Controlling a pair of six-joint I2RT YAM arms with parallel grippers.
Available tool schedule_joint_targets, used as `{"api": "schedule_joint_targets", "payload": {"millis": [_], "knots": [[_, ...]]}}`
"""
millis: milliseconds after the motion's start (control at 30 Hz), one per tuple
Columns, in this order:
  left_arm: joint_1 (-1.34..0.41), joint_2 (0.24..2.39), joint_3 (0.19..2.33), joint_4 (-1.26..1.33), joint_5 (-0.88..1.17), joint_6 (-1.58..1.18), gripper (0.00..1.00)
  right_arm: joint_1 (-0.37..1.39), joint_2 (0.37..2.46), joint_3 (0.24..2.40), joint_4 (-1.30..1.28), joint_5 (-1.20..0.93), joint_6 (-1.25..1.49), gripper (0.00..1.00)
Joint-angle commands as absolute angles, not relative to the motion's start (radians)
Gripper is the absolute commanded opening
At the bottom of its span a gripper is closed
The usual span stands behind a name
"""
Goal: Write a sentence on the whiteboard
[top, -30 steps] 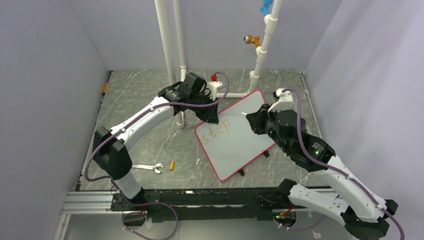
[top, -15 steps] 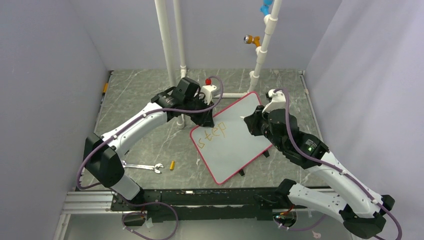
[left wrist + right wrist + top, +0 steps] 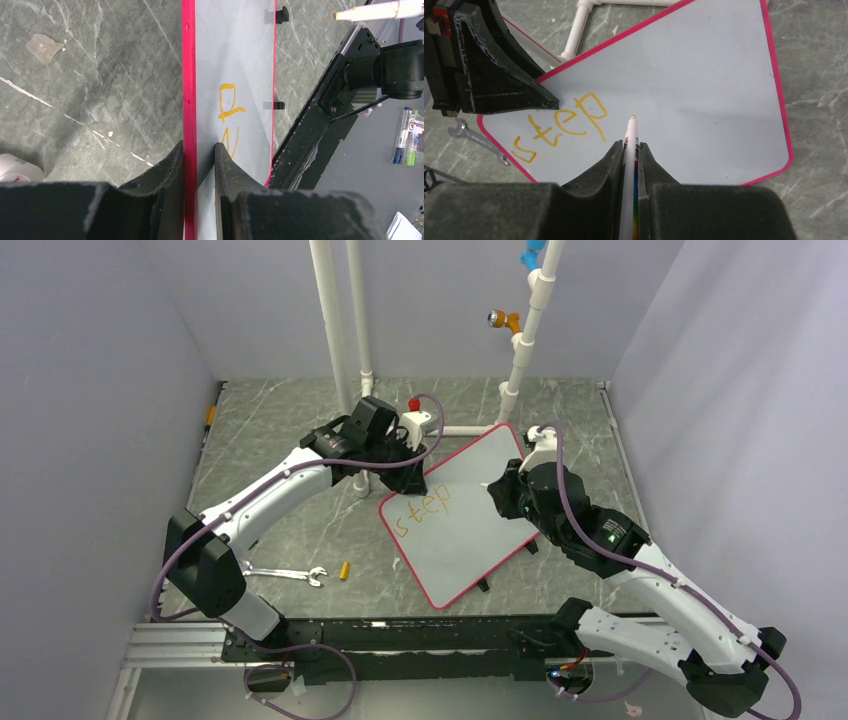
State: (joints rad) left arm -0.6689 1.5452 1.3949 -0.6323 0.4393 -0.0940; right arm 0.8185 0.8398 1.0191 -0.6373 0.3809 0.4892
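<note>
The whiteboard [image 3: 470, 525], white with a red-pink rim, lies tilted on the table and also shows in the right wrist view [image 3: 694, 80] and the left wrist view [image 3: 235, 55]. On it is the orange word "step" [image 3: 425, 510], also seen in the right wrist view [image 3: 561, 125]. My left gripper [image 3: 412, 478] is shut on the board's upper-left rim [image 3: 188, 100]. My right gripper [image 3: 497, 488] is shut on a white marker [image 3: 630, 145], its tip [image 3: 632, 118] just right of the "p". Whether the tip touches the board is unclear.
White PVC pipes [image 3: 340, 330] stand at the back, and a red knob sits on the left gripper's mount. A wrench [image 3: 290, 575] and a small orange cap [image 3: 344, 570] lie left of the board. Two black clips [image 3: 484, 584] sit at the board's near edge.
The left gripper has pulled the whiteboard a little left and toward the near side. The right gripper with the marker has moved lower over the board.
</note>
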Motion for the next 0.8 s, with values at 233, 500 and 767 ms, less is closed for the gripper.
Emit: {"api": "schedule_joint_targets", "payload": {"millis": [233, 500, 767], "knots": [[-0.667, 1.505, 1.379, -0.591, 0.312, -0.022, 0.00, 0.817, 0.807, 1.010, -0.651, 0.326, 0.498, 0.00], [-0.667, 1.502, 1.378, -0.592, 0.303, -0.021, 0.00, 0.817, 0.827, 1.001, -0.661, 0.291, 0.517, 0.00], [-0.667, 1.499, 1.379, -0.591, 0.306, -0.022, 0.00, 0.817, 0.832, 0.987, -0.626, 0.329, 0.509, 0.00]]}}
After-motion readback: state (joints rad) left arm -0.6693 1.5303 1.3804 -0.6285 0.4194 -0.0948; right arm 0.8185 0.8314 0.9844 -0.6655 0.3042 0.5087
